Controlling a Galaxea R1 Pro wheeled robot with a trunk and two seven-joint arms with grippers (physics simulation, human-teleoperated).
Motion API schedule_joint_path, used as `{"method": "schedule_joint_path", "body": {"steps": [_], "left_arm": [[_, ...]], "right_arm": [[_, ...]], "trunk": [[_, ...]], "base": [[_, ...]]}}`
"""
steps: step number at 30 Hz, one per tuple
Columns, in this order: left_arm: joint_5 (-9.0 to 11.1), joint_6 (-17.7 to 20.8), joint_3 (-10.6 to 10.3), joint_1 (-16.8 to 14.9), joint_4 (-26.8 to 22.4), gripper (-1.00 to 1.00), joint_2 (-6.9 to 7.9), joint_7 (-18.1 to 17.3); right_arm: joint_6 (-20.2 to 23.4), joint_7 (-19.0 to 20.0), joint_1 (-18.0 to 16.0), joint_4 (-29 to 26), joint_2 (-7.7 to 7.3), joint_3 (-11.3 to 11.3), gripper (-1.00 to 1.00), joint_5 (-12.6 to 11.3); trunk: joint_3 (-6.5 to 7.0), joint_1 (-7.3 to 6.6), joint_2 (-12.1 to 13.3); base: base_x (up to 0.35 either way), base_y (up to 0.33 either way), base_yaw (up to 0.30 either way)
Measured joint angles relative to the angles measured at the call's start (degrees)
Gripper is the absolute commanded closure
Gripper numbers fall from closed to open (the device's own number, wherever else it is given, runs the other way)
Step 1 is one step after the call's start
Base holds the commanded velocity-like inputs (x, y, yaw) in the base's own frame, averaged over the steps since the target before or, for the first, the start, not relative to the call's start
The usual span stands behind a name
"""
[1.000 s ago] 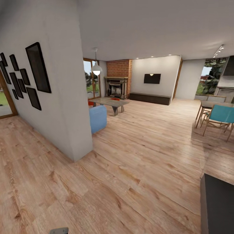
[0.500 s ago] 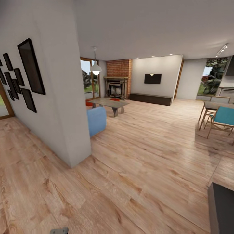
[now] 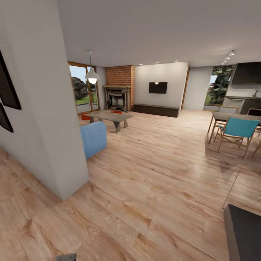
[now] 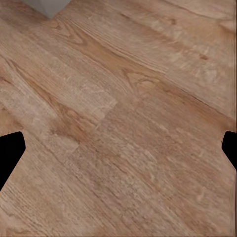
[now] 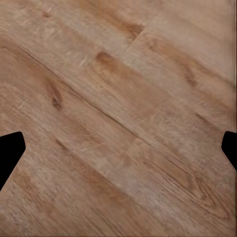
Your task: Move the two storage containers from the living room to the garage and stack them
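blue upholstered sofa (image 3: 93, 138) mostly hidden behind white wall corner (image 3: 54, 119); small red-orange shapes behind grey low coffee table (image 3: 108, 116) and beside it too small to tell; black picture frames (image 3: 6, 95) cut by left edge; dark cabinet top (image 3: 244, 232) cut at bottom right corner.

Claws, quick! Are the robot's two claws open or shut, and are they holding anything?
Left claw: open, holding nothing, just wood floor between its fingertips.
Right claw: open, holding nothing, over the wood floor too.
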Motion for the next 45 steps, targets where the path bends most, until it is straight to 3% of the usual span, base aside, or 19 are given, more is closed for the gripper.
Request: {"method": "schedule_joint_path", "body": {"steps": [18, 45], "left_arm": [[0.0, 0.0, 0.0, 0.0, 0.0, -1.0, 0.0, 0.0], [0.0, 0.0, 0.0, 0.0, 0.0, -1.0, 0.01, 0.0]], "right_arm": [[0.0, 0.0, 0.0, 0.0, 0.0, 0.0, -1.0, 0.0], [0.0, 0.0, 0.0, 0.0, 0.01, 0.0, -1.0, 0.0]], "trunk": [[0.0, 0.0, 0.0], [0.0, 0.0, 0.0]], "base": [[0.346, 0.0, -0.231], [0.346, 0.0, -0.014]]}}
